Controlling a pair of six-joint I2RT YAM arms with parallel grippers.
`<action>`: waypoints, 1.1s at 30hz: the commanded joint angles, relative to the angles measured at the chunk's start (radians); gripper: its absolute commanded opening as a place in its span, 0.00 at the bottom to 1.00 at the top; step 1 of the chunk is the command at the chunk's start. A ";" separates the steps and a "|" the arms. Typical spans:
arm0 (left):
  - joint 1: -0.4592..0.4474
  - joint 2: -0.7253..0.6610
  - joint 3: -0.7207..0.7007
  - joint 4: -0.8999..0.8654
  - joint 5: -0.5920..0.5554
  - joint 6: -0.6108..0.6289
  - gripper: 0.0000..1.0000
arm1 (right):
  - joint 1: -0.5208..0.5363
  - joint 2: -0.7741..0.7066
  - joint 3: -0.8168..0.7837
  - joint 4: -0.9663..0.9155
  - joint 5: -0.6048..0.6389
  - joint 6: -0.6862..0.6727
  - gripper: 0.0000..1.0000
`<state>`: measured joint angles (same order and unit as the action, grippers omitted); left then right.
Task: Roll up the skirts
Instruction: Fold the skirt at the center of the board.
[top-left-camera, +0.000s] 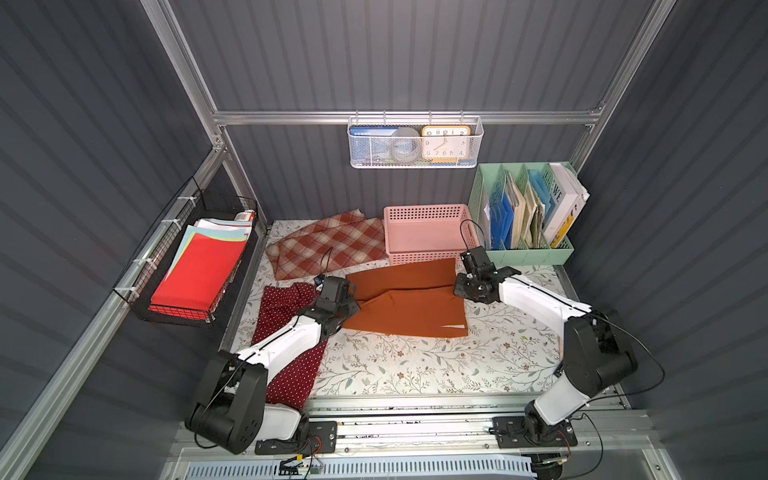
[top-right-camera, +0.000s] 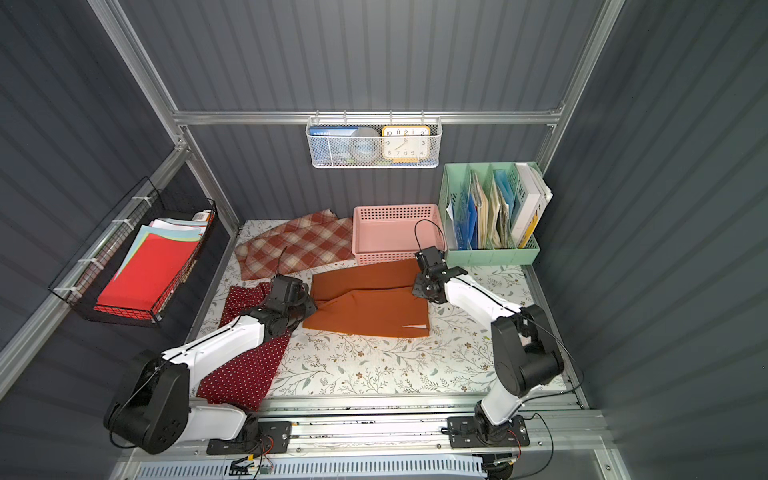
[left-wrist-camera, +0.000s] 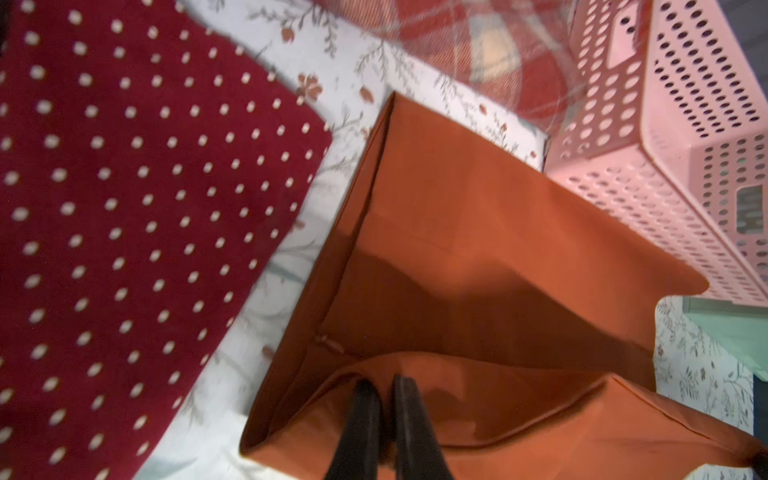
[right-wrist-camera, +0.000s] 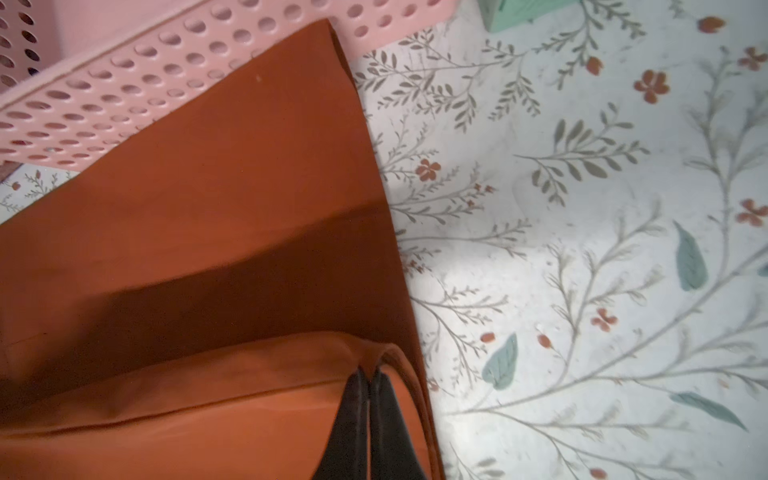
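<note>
Two-handed hold: left pincer (left-wrist-camera: 384, 384) and right pincer (right-wrist-camera: 369, 374) each pressed together on a lifted fold of the rust-orange skirt (top-left-camera: 409, 299), at opposite side edges, cloth spanning between them and lying ahead of both, far edge against the pink basket (top-left-camera: 419, 257). Probably light, limp and a little slick; best taken at doubled edges and held taut against sagging mid-roll. Polka-dot skirt (left-wrist-camera: 124, 208) just beside the left pincer, partly under that arm; plaid skirt (top-left-camera: 332, 245) farther ahead. Pinched folds plain only in the wrist views; small white patch (top-left-camera: 455, 327) behind the right pincer seen only in both top views.
</note>
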<state>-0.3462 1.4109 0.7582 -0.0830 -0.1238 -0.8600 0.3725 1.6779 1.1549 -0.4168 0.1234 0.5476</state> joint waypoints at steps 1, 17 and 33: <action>0.006 0.070 0.060 0.064 -0.023 0.060 0.00 | -0.016 0.055 0.078 0.029 -0.020 -0.034 0.00; 0.124 0.284 0.171 0.247 0.028 0.082 0.00 | -0.090 0.248 0.263 0.071 -0.037 -0.064 0.00; 0.178 0.462 0.272 0.361 0.089 0.107 0.00 | -0.110 0.363 0.362 0.082 -0.047 -0.069 0.00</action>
<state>-0.1925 1.8511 0.9943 0.2348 -0.0391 -0.7883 0.2710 2.0262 1.4887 -0.3389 0.0696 0.4873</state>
